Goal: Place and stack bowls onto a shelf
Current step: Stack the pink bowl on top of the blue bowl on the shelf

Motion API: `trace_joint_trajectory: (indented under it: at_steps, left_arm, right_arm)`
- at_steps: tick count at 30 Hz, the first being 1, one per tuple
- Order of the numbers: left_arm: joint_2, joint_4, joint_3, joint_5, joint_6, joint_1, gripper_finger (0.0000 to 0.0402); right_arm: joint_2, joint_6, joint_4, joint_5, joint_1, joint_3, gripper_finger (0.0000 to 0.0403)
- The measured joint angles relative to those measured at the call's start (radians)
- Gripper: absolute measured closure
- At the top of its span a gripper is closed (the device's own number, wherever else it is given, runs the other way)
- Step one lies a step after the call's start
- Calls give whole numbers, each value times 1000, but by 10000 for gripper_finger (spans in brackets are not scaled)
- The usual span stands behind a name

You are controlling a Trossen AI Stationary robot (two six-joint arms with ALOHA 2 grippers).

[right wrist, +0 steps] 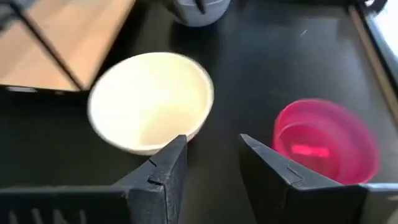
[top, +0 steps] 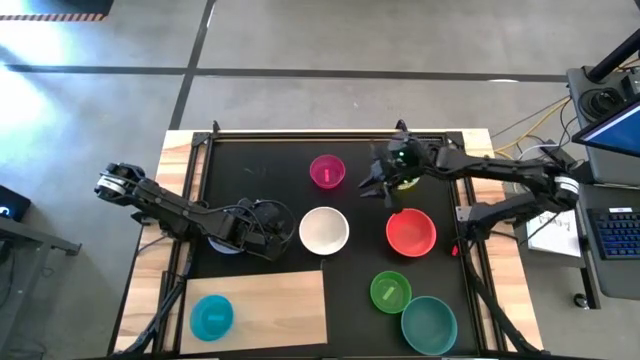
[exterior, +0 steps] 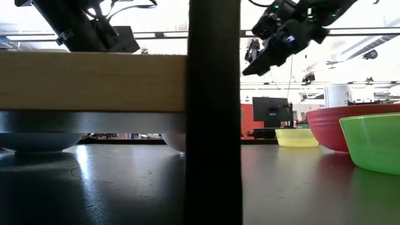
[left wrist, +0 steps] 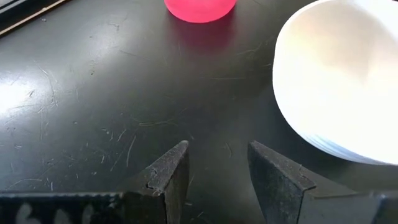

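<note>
High view: we see the left tool (top: 283, 232) low over the black mat (top: 250, 170) just beside the white bowl (top: 324, 230), fingers narrowly parted and empty, while the right tool (top: 378, 180) hangs raised between the magenta bowl (top: 327, 171) and the red bowl (top: 411, 232), likewise parted and empty. On the shelf (top: 285, 305) at the bench's near left corner we find one blue bowl (top: 212, 317); the green bowl (top: 390, 291) and teal bowl (top: 429, 325) sit touching on the mat.

Shelf (top: 275, 305) at mat's (top: 250, 170) front-left corner, one small bowl (top: 212, 316) on its left end. Two large bowls (top: 324, 230) (top: 411, 231) side by side mid-mat; small bowl (top: 327, 171) behind them; two bowls (top: 390, 291) (top: 429, 324) touching, front right.
</note>
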Motion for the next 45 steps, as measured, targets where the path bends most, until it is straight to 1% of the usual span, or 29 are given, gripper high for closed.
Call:
trace_joint_trajectory:
  at_steps: [3, 5, 10, 15, 17, 21, 27, 37, 41, 43, 45]
  left_arm:
    - [0, -6, 0, 0, 0, 0, 257]
    - [0, -20, 0, 2, 0, -1, 257]
    - [0, -39, 0, 3, 0, -2, 257]
    - [-2, -58, 0, 4, -1, -2, 257]
    - [-2, -68, 0, 4, -1, -2, 257]
    - [-2, -75, 0, 8, -3, -2, 257]
    - [-2, -79, 0, 9, -3, -2, 257]
    - [-2, -79, 0, 10, -8, -2, 257]
    - [-2, -79, 0, 11, -8, -2, 257]
    - [-2, -80, 0, 11, -7, -2, 257]
    - [-2, -79, 0, 11, 1, -2, 257]
  right_arm:
    - [81, -65, -70, 89, 5, 66, 254]
    - [134, -95, -119, 131, 5, 115, 246]
    - [256, -169, -181, 157, 7, 216, 236]
    - [351, -228, -176, 184, 7, 298, 242]
    - [388, -255, -178, 209, 7, 319, 247]
    - [458, -269, -182, 219, 7, 343, 252]
    - [554, -322, -174, 335, 6, 371, 252]
    - [679, -346, -171, 390, 11, 444, 253]
    - [697, -346, -178, 392, 21, 449, 267]
    - [694, -347, -178, 392, 27, 449, 286]
    - [683, -346, -180, 392, 34, 449, 314]
